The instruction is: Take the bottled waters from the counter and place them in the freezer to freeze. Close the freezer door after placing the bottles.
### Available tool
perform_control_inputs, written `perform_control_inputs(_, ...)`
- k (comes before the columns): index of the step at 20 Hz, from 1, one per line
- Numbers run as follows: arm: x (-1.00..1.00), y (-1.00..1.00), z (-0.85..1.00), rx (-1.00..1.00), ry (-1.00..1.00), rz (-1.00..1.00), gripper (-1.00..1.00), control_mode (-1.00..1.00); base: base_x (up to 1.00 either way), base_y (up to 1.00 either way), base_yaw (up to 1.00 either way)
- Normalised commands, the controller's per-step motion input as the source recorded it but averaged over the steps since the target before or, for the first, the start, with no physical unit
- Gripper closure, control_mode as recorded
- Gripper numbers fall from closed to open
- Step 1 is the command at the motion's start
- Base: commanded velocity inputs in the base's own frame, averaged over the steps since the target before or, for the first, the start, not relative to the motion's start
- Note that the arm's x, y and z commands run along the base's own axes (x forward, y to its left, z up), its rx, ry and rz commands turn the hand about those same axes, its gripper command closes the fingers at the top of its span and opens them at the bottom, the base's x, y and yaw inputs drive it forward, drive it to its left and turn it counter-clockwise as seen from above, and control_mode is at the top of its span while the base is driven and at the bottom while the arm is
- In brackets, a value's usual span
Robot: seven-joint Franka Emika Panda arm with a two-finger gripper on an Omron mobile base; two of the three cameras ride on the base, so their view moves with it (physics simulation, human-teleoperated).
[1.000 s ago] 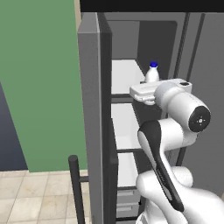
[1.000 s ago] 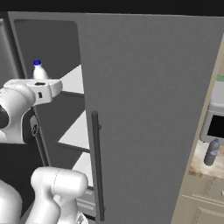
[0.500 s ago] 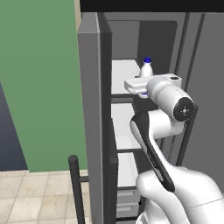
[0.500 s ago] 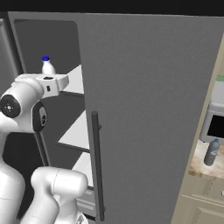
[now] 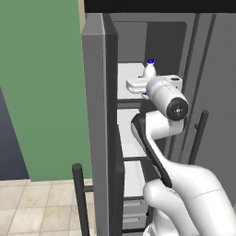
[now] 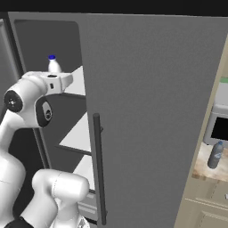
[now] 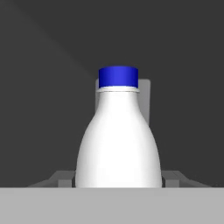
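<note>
No legible text, brand, number or sign anywhere: the white plastic bottle with blue cap (image 7: 118,140) shows a blank face, and the translucent grey bottle (image 6: 215,155) on the marbled counter is too small to read.

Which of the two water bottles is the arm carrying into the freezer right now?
The white bottle with the blue cap, held upright at the open freezer. The translucent grey bottle stands on the counter.
</note>
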Motion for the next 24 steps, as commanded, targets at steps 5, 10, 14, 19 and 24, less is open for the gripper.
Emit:
perform_control_inputs(5,0.26,0.00,-0.07,0.00,0.00,0.00,1.00,-1.00,0.00,0.00,0.00)
perform_control_inputs(10,0.29,0.00,-0.07,0.00,0.00,0.00,1.00,-1.00,0.00,0.00,0.00)
perform_control_inputs(14,0.31,0.00,-0.09,0.00,0.00,0.00,1.00,-1.00,0.00,0.00,0.00)
perform_control_inputs(19,0.32,0.00,-0.16,0.00,0.00,0.00,1.00,-1.00,0.00,0.00,0.00)
perform_control_inputs(24,0.34,0.00,-0.19,0.00,0.00,0.00,1.00,-1.00,0.00,0.00,0.00)
